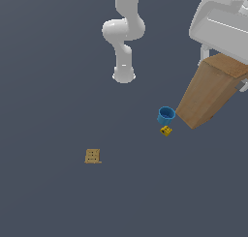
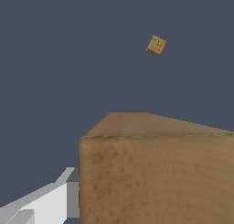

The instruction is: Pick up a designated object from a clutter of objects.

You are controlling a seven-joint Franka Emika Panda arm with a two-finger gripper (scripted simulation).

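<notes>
End effector (image 1: 220, 69) mostly hidden: white hand housing cut off at the frame's upper right corner in the exterior view, one grey finger (image 2: 73, 198) seen flat against the box side in the wrist view. Clamped on the brown box (image 1: 209, 91), which hangs tilted, clear of the surface. Blue cup (image 1: 165, 115) and tiny yellow block (image 1: 166, 130) lie just beside each other left of its lower end; tan dotted square (image 1: 92, 156) well apart. Surface: plain dark grey floor (image 1: 48, 86), featureless; no room visible
</notes>
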